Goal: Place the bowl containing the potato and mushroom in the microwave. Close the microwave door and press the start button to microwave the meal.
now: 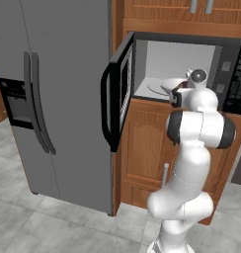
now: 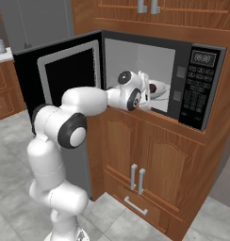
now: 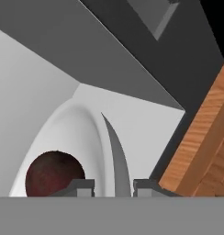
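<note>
Here the hand (image 3: 113, 186) is seen inside the microwave (image 2: 183, 52), its two tips narrowly parted with the thin rim of the bowl (image 3: 81, 133) rising between them — a pinch on the rim is what this looks like, though actual contact of the pads cannot be made out. In the hand view the mushroom (image 3: 54, 176) lies in the bowl's hollow just beside one tip; the potato cannot be picked out with any certainty. From the base views the bowl (image 1: 167, 85) is seen within the grey cavity, over the turntable, the wrist reaching in through the opening; whether it is already set down or a little above the plate cannot be told.

The bowl is judged stiff, glossy and probably slippery — shallow enough that any tilt would let the two loose lumps roll out. It is light, but a hold at one edge puts the load off-centre, so it should be kept level and lowered gently. The rim is the only place to be taken hold of, the wall being too wide.

The door (image 1: 120, 94) stands wide open to the left, its curved handle (image 1: 105, 106) on the outer face. The button panel (image 2: 197, 89) is on the microwave's right side, well apart from the hand.
</note>
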